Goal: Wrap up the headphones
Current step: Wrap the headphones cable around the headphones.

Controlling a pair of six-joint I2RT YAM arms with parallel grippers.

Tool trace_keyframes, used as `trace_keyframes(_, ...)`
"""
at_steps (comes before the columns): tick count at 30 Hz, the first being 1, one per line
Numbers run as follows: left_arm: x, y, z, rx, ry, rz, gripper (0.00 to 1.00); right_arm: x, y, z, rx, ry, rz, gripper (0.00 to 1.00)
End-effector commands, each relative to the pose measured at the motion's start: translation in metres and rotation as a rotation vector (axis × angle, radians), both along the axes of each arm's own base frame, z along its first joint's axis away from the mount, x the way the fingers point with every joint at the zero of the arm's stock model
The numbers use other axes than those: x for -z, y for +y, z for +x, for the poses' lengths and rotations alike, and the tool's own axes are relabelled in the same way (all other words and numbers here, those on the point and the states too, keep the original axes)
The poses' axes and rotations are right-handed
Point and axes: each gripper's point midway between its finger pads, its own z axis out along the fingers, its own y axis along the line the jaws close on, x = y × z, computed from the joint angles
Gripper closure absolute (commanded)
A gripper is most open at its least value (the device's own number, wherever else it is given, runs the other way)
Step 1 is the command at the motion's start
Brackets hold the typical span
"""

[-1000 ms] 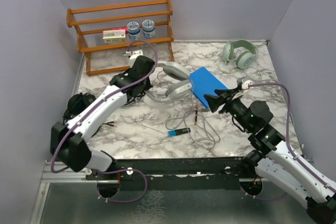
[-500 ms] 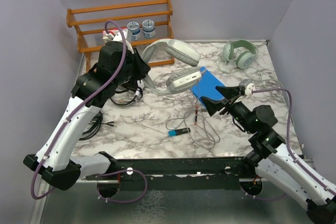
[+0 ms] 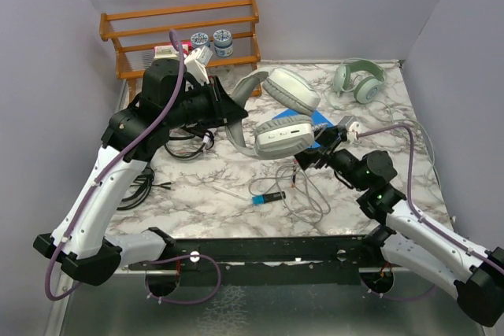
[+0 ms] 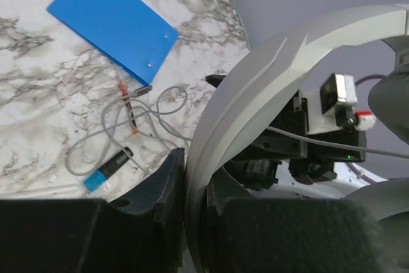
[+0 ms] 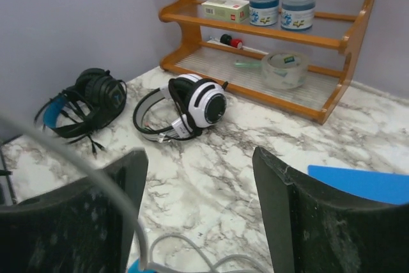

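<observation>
Above the worktop [image 3: 197,186] the left pincer [image 3: 228,114] held the grey headphones [image 3: 285,133] aloft; the wide right pincer [image 3: 315,155] probably needed their cable [image 3: 324,208] next.

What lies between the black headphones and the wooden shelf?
The white-and-black headphones lie between the black headphones and the shelf, as the right wrist view shows.

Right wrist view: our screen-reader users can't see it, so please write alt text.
The open right gripper frames a marble table where white-and-black headphones lie beside all-black headphones. A thin grey cable crosses the foreground; a wooden rack stands behind.
</observation>
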Motion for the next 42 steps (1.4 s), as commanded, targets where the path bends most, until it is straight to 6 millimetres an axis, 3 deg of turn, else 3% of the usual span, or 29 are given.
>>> trace_keyframes(1, -0.051, -0.011, -0.027, 0.114, -0.065, -0.165, 0.94, -0.019, -0.005, 0.006, 0.042, -0.075, 0.051, 0.4)
trace_keyframes(4, -0.043, -0.01, -0.027, 0.113, -0.064, -0.148, 0.94, -0.038, -0.014, -0.002, 0.058, -0.121, 0.095, 0.7)
trace_keyframes(7, -0.019, -0.008, -0.022, 0.12, -0.074, -0.081, 0.94, -0.054, -0.035, 0.002, 0.163, -0.112, 0.115, 0.97)
trace_keyframes(11, 0.027, -0.005, -0.013, 0.141, -0.072, 0.044, 1.0, -0.081, -0.069, 0.009, 0.34, -0.104, 0.122, 0.99)
trace_keyframes(14, 0.055, 0.0, -0.003, 0.121, -0.063, 0.134, 1.0, -0.117, -0.079, 0.002, 0.364, -0.163, 0.117, 0.99)
trace_keyframes(19, 0.084, 0.009, 0.008, 0.118, -0.108, 0.267, 1.0, -0.173, -0.068, -0.014, 0.266, -0.277, 0.037, 0.99)
trace_keyframes(22, 0.098, 0.013, 0.009, 0.12, -0.127, 0.349, 1.0, -0.196, -0.041, -0.034, 0.08, -0.336, -0.079, 0.98)
trace_keyframes(26, 0.107, 0.011, 0.009, 0.159, -0.154, 0.407, 1.0, -0.201, -0.009, -0.065, -0.188, -0.369, -0.179, 0.99)
trace_keyframes(29, 0.107, -0.001, 0.004, 0.232, -0.201, 0.437, 1.0, -0.198, 0.005, -0.072, -0.292, -0.36, -0.219, 0.98)
trace_keyframes(35, 0.103, -0.021, -0.003, 0.32, -0.292, 0.491, 1.0, -0.175, 0.029, -0.058, -0.398, -0.284, -0.296, 0.89)
trace_keyframes(42, 0.092, -0.043, -0.019, 0.413, -0.312, 0.408, 1.0, -0.155, 0.035, -0.033, -0.328, -0.2, -0.263, 0.83)
